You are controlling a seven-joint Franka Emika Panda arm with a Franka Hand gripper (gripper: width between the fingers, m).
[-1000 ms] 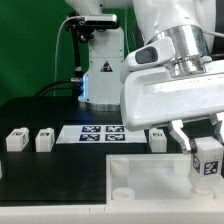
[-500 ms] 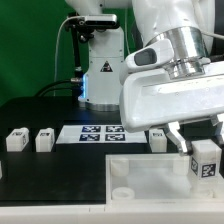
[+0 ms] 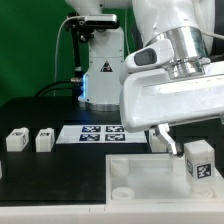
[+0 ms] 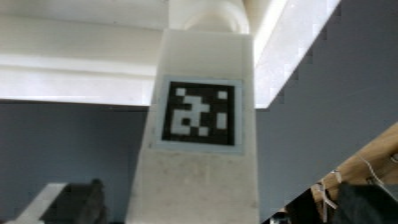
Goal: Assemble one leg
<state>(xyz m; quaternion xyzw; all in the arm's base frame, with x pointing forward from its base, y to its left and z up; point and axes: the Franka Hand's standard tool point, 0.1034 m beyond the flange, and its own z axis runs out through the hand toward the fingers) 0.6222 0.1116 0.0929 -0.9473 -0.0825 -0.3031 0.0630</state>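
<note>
One leg [image 3: 198, 162] stands upright directly beneath the gripper [image 3: 196, 138], tag facing outward, over the corner of the large white panel [image 3: 150, 172] that lies under the hand. In the exterior view only one finger [image 3: 168, 143] shows. It sits just beside the leg with a dark gap between the two, and the opposite finger lies past the picture's edge. From where I stand the jaws read as parted, not clamped on the leg. In the wrist view the leg [image 4: 199, 130] fills the centre, and no pad is visibly pressed against it. I cannot tell whether the leg's foot is seated in a corner socket, because the view does not show it.

Hazards from this position:

1. Tip-over. If the leg rests only loosely, a brush from the near finger as the hand lifts or shifts could topple it. Cause: little clearance on that side.
2. Off-centre grasp. If the jaws close with the leg not midway between them, one finger arrives first and pushes the leg sideways.
3. Jamming. Pressing or turning a leg that has been cocked in this way could bind it in its seat.
4. Collision. A spare leg [image 3: 155, 138] sits just behind the near finger, and a sideways sweep of the hand could knock it.
</note>
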